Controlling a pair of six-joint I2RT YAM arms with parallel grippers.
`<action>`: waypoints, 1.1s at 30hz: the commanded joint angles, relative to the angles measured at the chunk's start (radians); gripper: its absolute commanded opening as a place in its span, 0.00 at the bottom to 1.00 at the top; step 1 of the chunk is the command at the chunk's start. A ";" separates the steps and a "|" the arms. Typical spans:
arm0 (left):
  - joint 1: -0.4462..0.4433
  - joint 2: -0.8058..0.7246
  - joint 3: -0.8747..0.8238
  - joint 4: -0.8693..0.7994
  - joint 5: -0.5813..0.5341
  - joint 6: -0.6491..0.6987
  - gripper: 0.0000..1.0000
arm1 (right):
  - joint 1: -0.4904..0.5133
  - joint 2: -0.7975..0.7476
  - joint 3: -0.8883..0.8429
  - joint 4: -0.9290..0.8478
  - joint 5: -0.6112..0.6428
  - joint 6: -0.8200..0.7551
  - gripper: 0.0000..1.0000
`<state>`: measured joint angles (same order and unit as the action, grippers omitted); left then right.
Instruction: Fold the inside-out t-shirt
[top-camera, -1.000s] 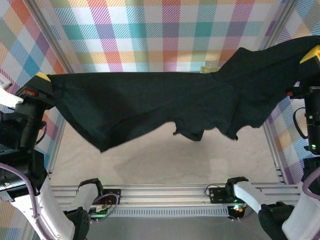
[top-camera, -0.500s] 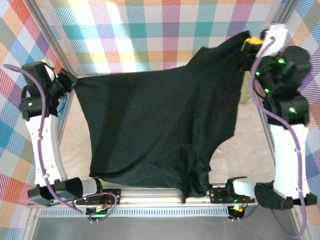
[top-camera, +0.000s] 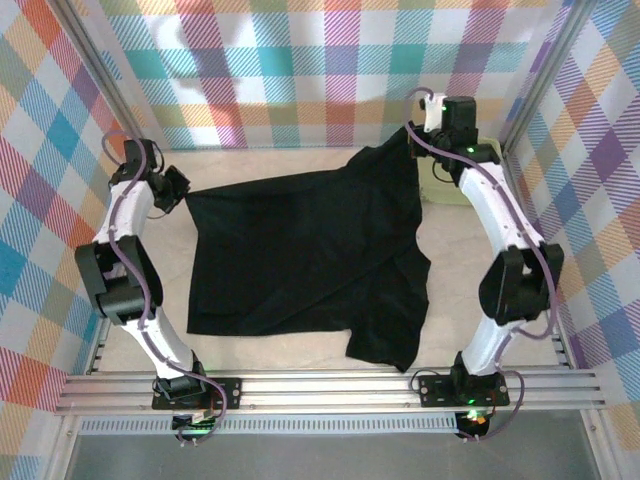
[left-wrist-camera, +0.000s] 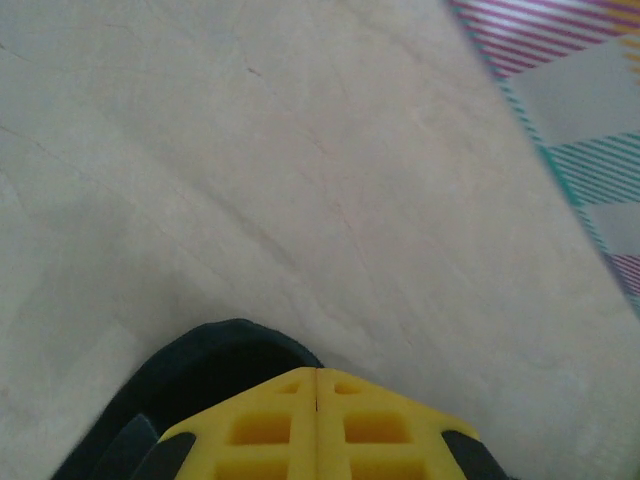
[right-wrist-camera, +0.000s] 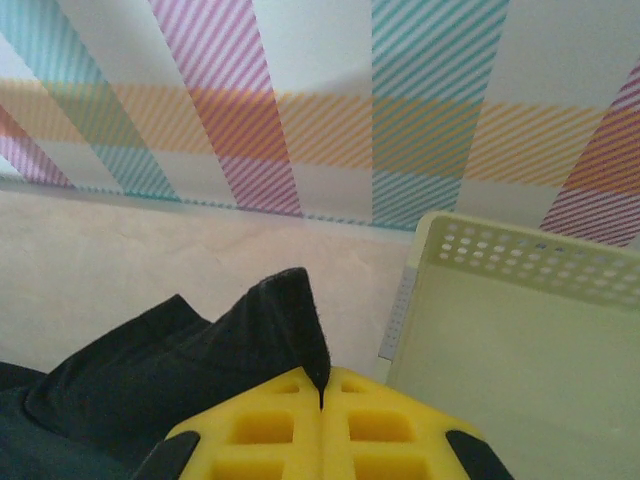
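Seen from above, one black t-shirt (top-camera: 310, 255) is held with its far edge raised above the desk (top-camera: 250, 350), drawn out between two arms, with the left end effector (top-camera: 183, 192) at its far-left corner and the right end effector (top-camera: 420, 140) at its far-right corner. Each wrist camera adds that its yellow fingers (left-wrist-camera: 380, 430) are clenched flush on black cloth. The right wrist camera also shows the perforated rim of one pale green basket (right-wrist-camera: 510, 330) just beside that corner.
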<state>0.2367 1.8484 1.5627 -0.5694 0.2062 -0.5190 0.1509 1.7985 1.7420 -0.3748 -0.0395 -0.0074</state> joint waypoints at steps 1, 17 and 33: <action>-0.005 0.057 0.119 0.028 -0.060 0.050 0.00 | 0.003 0.049 0.127 0.082 -0.019 0.012 0.00; 0.017 0.403 0.566 -0.175 -0.170 0.098 0.00 | 0.040 0.367 0.465 -0.010 0.020 0.020 0.00; 0.045 0.334 0.489 -0.163 -0.164 0.083 0.00 | 0.108 0.432 0.531 -0.055 0.068 -0.043 0.00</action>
<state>0.2619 2.2501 2.0850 -0.7494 0.0341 -0.4328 0.2680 2.3112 2.3291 -0.4572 0.0002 -0.0181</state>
